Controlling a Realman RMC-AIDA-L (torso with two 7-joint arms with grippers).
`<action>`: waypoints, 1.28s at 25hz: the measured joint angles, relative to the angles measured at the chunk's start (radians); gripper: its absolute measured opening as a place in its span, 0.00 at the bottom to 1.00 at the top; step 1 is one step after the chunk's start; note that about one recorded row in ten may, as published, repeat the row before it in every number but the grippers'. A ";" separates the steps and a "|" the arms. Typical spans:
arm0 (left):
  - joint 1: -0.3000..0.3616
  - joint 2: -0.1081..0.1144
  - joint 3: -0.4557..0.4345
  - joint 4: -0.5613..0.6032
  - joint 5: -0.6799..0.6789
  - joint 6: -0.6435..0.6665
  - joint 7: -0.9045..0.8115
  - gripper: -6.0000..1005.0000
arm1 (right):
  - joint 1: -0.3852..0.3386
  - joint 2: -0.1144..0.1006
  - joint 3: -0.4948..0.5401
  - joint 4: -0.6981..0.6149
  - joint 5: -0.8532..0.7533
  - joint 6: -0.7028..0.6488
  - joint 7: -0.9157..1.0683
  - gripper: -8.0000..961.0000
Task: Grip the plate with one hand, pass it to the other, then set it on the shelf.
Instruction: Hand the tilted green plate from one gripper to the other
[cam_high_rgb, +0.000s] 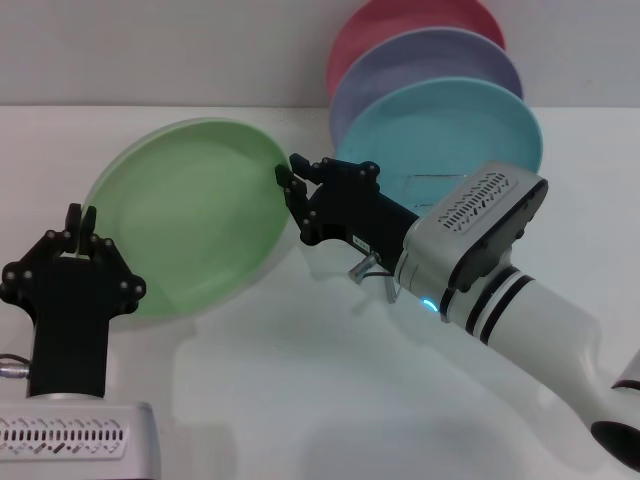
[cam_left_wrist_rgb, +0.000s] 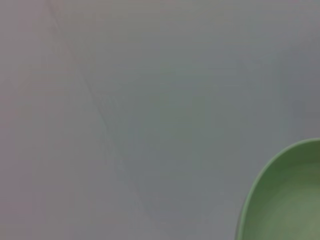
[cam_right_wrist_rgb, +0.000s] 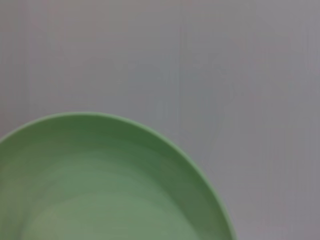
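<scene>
I see my left end effector (cam_high_rgb: 80, 222) near the table's (cam_high_rgb: 300, 400) front left, fingers together and clenched on the plate's (cam_high_rgb: 190, 215) lower left rim. The green plate is held tilted above the table. My right end effector (cam_high_rgb: 293, 180) reaches in from the front right and grasps the opposite rim. Behind that arm, part of the wire shelf (cam_high_rgb: 370, 268) shows, carrying 3 upright plates: turquoise (cam_high_rgb: 450, 130), lavender (cam_high_rgb: 420, 65), pink (cam_high_rgb: 400, 25).
</scene>
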 joint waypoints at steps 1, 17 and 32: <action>-0.001 0.000 0.001 0.000 0.000 0.000 0.000 0.11 | 0.000 0.000 0.000 0.000 0.000 0.000 0.000 0.17; -0.004 0.000 0.001 0.003 0.000 -0.008 0.000 0.12 | -0.002 0.000 -0.001 0.000 0.000 0.004 0.004 0.11; -0.012 -0.001 0.001 0.005 -0.003 -0.015 0.000 0.12 | -0.002 0.000 -0.001 0.000 0.000 0.009 0.002 0.10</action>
